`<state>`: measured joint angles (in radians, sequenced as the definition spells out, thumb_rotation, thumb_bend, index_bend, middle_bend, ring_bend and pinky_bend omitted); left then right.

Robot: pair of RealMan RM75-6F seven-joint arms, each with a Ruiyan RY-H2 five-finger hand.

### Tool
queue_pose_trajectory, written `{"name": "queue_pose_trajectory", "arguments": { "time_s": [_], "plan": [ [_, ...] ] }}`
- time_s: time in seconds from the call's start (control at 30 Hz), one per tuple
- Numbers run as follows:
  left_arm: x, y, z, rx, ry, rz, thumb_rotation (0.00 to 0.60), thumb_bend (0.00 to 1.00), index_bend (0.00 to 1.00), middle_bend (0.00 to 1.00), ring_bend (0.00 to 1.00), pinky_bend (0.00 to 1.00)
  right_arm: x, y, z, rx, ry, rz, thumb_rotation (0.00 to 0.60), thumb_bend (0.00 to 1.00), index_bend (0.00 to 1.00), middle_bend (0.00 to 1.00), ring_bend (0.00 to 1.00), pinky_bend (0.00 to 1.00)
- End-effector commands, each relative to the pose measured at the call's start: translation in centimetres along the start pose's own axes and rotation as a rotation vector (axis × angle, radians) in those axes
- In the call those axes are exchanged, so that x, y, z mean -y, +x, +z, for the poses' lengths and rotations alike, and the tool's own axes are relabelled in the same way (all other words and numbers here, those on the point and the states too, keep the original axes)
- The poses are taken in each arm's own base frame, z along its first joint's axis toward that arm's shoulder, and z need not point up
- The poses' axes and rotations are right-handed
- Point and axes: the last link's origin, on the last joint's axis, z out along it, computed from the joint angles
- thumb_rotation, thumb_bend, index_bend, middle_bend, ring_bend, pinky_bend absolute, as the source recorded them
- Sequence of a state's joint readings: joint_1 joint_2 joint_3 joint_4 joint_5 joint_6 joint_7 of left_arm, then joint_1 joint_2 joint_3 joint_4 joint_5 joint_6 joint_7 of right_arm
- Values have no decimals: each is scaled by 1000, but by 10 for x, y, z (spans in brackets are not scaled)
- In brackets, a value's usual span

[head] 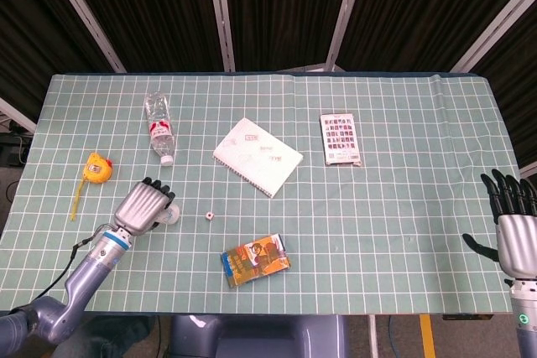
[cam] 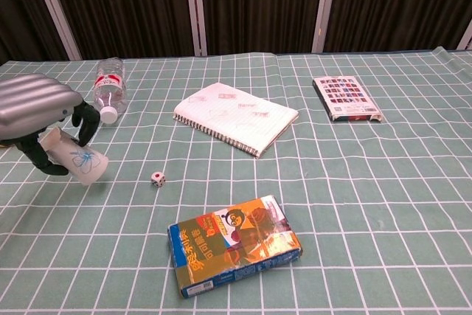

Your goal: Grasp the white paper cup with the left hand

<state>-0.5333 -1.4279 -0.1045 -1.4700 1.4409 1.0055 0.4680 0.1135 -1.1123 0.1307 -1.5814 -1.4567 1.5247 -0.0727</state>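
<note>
The white paper cup [cam: 80,161] with a blue flower print is tilted at the table's left side, and my left hand [cam: 40,112] grips it with fingers curled round its upper part. In the head view the cup [head: 172,216] shows only as a white sliver beside the left hand [head: 144,207]. My right hand [head: 512,220] hovers at the far right edge of the table, fingers spread and empty.
A clear plastic bottle [head: 158,127] lies behind the left hand, a yellow tape measure [head: 99,168] to its left. A small die [head: 209,217], a spiral notebook [head: 257,155], a colourful box [head: 255,260] and a card box [head: 341,139] lie on the green gridded mat [head: 403,207].
</note>
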Motion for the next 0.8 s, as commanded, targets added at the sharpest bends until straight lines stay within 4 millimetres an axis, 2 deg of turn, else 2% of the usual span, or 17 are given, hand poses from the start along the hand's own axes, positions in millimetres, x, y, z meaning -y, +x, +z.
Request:
{"name": "queue_pose_trajectory", "arguments": {
  "time_s": [0.03,0.17,0.33,0.5,0.53,0.6,0.67,0.7,0.8],
  "plan": [
    [30,13,4,88,68,-606,600,0,573,456,384,412,0,-1,0,3,-2,-2,600,0,0,0,0,0],
    [40,1,7,125,74,-764,600,0,560,448,378,391,1,-2,1,5,0,-6,600,0,0,0,0,0],
    [45,-15,11,146,77,-843,600,0,545,410,345,350,1,-3,1,8,0,-12,600,0,0,0,0,0],
    [47,-26,13,162,65,-858,600,0,458,284,214,229,0,-3,1,6,-5,-13,600,0,0,0,0,0],
    [48,-27,13,166,63,-857,600,0,411,240,161,182,0,-3,1,5,-5,-13,600,0,0,0,0,0],
    [50,-29,11,190,49,-828,600,0,223,90,40,67,0,-3,2,8,-7,-14,600,0,0,0,0,0],
    [53,-24,9,169,33,-803,600,0,62,8,0,10,0,-3,2,9,-7,-13,600,0,0,0,0,0],
    [54,-21,8,152,23,-780,600,0,12,0,0,0,0,-3,2,8,-7,-13,600,0,0,0,0,0],
    [54,-12,2,95,-19,-653,600,0,0,0,0,0,0,-3,2,8,-7,-11,600,0,0,0,0,0]
  ]
}}
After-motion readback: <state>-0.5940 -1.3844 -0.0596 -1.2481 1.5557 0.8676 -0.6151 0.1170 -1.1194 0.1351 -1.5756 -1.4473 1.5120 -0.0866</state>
